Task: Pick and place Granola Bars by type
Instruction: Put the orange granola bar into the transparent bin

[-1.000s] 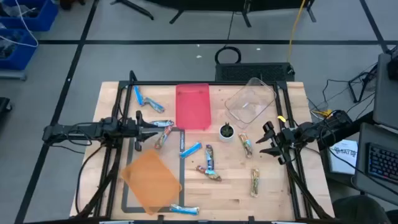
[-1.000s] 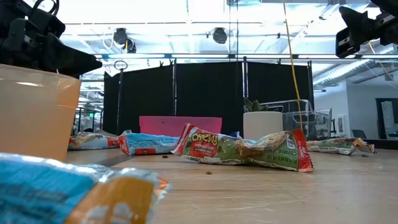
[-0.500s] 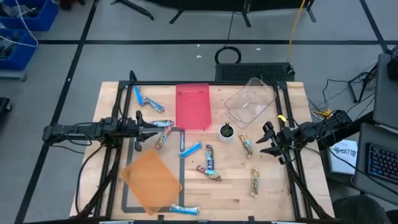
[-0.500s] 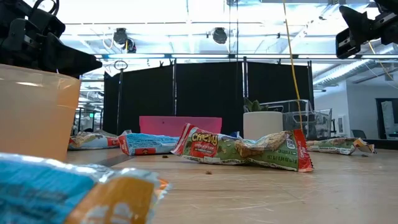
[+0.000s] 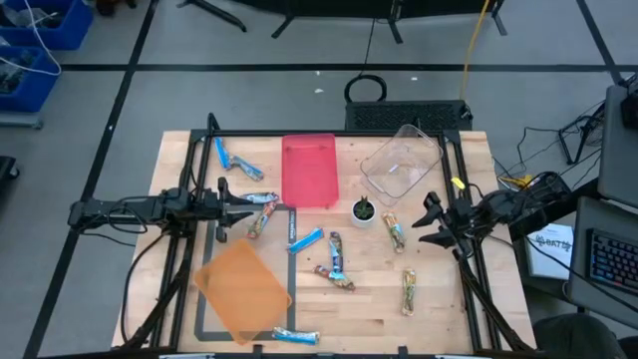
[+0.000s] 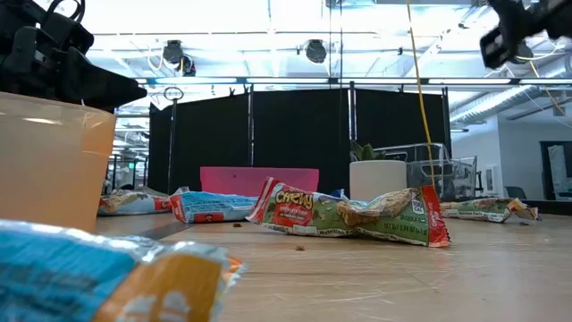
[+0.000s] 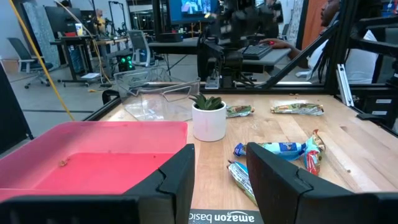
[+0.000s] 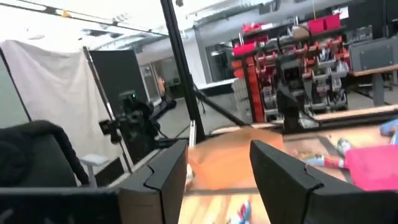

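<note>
Granola bars in shiny wrappers lie scattered over the wooden bench (image 5: 439, 319); about ten can be counted from above. Two blue ones (image 5: 235, 160) sit near the far left corner, one blue-and-brown bar (image 5: 261, 199) and one multicolour bar (image 5: 262, 221) lie just off the left claw, one blue bar (image 5: 307, 240) rests at mid-bench, and one blue bar (image 5: 296, 336) lies at the near edge beside the orange plastic tray (image 5: 242, 287). Two dark multicolour bars (image 5: 337, 257) lie together near the centre, touching or nearly so. Two tan-green bars (image 5: 395, 231) lie on the right side, well apart from each other.

Three trays are present: the orange one, one pink rectangular tray (image 5: 309, 171) and one clear plastic tray (image 5: 401, 161). One small green plant in a white cup (image 5: 363, 211) stands between the pink tray and the right claw.

Left claw (image 5: 242, 206) hovers at the bench's left side, fingers spread, holding nothing. Right claw (image 5: 427, 221) hovers at the right side, fingers wide apart and empty.
</note>
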